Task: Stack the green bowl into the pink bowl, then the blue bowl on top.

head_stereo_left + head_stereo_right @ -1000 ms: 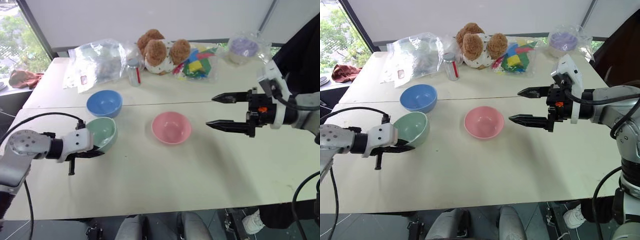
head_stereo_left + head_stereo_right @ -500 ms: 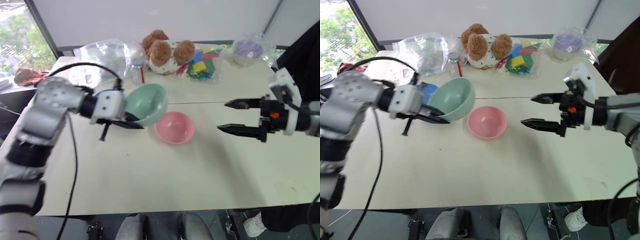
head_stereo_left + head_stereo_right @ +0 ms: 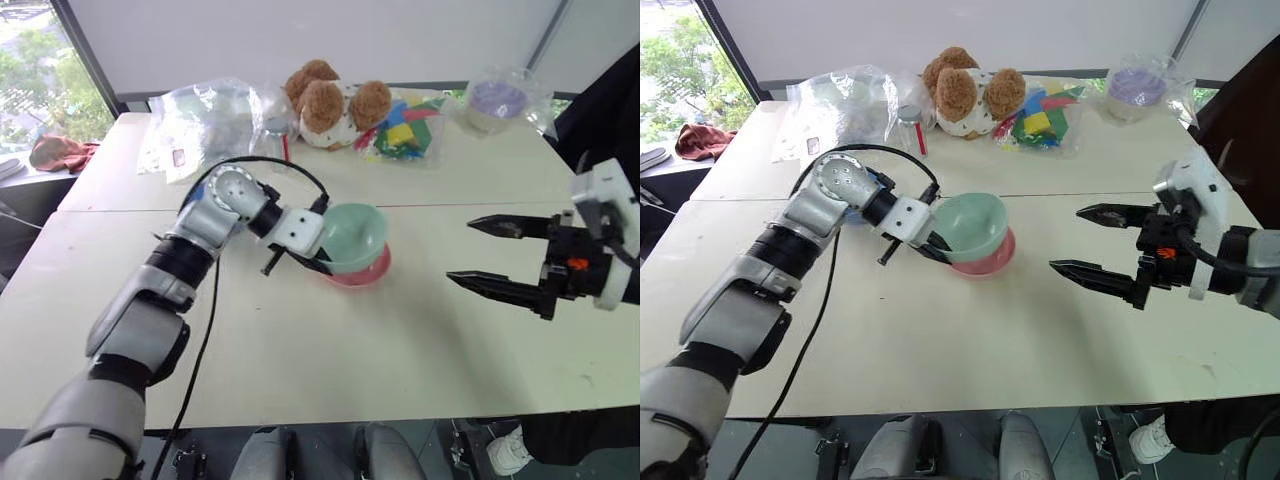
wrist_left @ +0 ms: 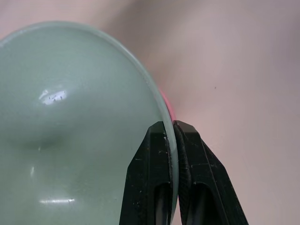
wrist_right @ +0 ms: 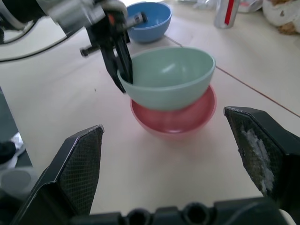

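The pale green bowl (image 3: pixel 355 233) sits slightly tilted in the mouth of the pink bowl (image 3: pixel 368 275) at the table's middle. I cannot tell whether it rests fully inside. My left gripper (image 3: pixel 305 262) is shut on the green bowl's near-left rim, and the left wrist view shows both black fingers (image 4: pixel 157 154) pinching that rim (image 4: pixel 93 117). A sliver of the pink bowl (image 4: pixel 168 105) shows behind it. The blue bowl (image 5: pixel 147 16) stands on the table behind my left arm. My right gripper (image 3: pixel 460 250) hovers open to the right of the bowls, holding nothing.
Along the far edge of the table lie clear plastic bags (image 3: pixel 200 115), a small bottle (image 3: pixel 272 130), a brown plush bear (image 3: pixel 325 100), a bag of coloured blocks (image 3: pixel 405 130) and a wrapped purple bowl (image 3: pixel 490 100). A person in dark clothes (image 3: pixel 610 110) stands at the far right.
My left gripper lifted the green bowl from beside the blue bowl and carried it right, onto the pink bowl. My right gripper drew back to the right, still open.
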You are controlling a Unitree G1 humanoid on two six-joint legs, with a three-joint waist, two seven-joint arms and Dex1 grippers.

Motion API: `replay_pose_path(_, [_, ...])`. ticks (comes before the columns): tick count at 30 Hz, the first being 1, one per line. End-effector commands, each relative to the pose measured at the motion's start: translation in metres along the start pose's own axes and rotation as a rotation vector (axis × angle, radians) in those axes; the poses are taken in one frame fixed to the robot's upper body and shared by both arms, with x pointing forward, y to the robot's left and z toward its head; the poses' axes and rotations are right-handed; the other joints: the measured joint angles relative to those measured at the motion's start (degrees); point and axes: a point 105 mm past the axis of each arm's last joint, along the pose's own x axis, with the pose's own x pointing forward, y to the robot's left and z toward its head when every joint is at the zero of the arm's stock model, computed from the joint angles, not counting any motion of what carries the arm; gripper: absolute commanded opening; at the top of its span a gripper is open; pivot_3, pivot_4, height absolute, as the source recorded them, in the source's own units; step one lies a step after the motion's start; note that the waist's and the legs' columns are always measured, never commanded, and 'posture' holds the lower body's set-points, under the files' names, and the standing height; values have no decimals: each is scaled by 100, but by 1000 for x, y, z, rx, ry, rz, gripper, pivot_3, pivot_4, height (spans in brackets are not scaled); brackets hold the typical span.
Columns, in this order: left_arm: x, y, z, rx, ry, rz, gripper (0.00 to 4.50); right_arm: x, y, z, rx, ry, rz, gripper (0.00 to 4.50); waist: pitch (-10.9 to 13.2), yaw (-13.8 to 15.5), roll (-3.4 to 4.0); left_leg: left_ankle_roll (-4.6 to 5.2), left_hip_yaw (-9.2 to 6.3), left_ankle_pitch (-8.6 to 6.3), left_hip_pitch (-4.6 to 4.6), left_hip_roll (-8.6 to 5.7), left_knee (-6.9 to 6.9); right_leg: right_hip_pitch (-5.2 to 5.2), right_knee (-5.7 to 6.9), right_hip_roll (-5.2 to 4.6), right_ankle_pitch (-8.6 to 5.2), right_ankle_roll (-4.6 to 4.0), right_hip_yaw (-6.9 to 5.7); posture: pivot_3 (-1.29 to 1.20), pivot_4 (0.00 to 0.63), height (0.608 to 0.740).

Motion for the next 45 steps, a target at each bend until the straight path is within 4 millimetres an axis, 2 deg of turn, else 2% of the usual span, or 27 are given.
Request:
replay_pose_path(1, [2,8,3,49,27,-23,340,-8,5,12,-41,-45,-36,4500,0,-1,0,0,0,0,0,0,0,0,0,0,0,0,0,0,150,740])
replay_pose_path(3, [6,10,4,38,21,-37,968,-9,6,10,-37,-39,-52,4500,0,-4,0,1,-1,0,0,0,0,0,0,-1,0,0,0,0,150,740])
replay_pose_path(5, [8,13,5,35,18,-40,1941,-9,5,8,-36,-29,-65,4500,0,-4,-1,1,-1,0,0,0,1,0,0,-1,0,0,1,0,150,740])
replay_pose_path(7, [7,16,8,44,8,-29,3139,-9,5,7,-35,-25,-70,4500,0,-6,0,1,-1,-1,0,0,1,0,1,-1,0,1,1,0,150,740])
replay_pose_path(10, [-4,29,20,63,-33,40,4465,-9,5,7,-33,-26,-67,4500,0,-4,-1,2,-4,-1,0,0,1,0,1,-1,0,1,1,0,150,740])
replay_pose_path(13, [-24,42,31,57,-71,138,4465,-8,4,8,-37,-25,-60,4500,1,-7,-2,2,-4,-1,-1,0,1,0,0,-1,0,0,1,0,150,740])
replay_pose_path(17, [-78,45,28,-14,-61,313,4465,0,0,19,-42,-85,-19,4500,0,-67,0,2,-3,-1,0,2,1,-2,2,1,1,1,2,0,150,740])
replay_pose_path(21, [-128,24,-3,-152,52,485,4465,12,-5,27,-56,-134,40,4500,-1,-171,1,0,-5,0,5,8,-3,-4,8,5,0,1,2,0,150,740])
replay_pose_path(25, [-161,-9,-45,-291,228,593,4465,22,-10,29,-72,-146,79,4500,-1,-141,2,0,-6,0,5,9,-5,-4,7,7,0,1,-1,0,150,740])
replay_pose_path(27, [-170,-22,-64,-348,303,632,4465,26,-12,29,-82,-147,92,4500,0,-111,-1,0,-5,0,2,8,-1,-4,6,4,0,1,-3,0,150,740])
replay_pose_path(31, [-172,-44,-97,-452,390,675,4465,30,-14,29,-98,-141,108,4500,0,-5,-6,1,-3,0,-2,1,4,-1,3,-2,0,2,-4,0,150,740])
replay_pose_path(39, [-144,-56,-131,-544,450,677,4465,31,-15,30,-121,-122,102,4500,-1,-7,-10,0,-2,0,-8,0,4,-3,1,-4,2,5,-9,0,150,740])
replay_pose_path(42, [-140,-59,-138,-550,490,675,3598,30,-15,30,-125,-116,94,4500,-1,-30,-10,1,0,0,-7,2,3,-8,2,-3,3,5,-9,0,150,740])
replay_pose_path(45, [-139,-58,-140,-549,502,678,2103,29,-14,31,-127,-110,85,4500,-1,-29,-10,0,1,0,-7,4,2,-11,5,-2,3,6,-9,0,150,740])
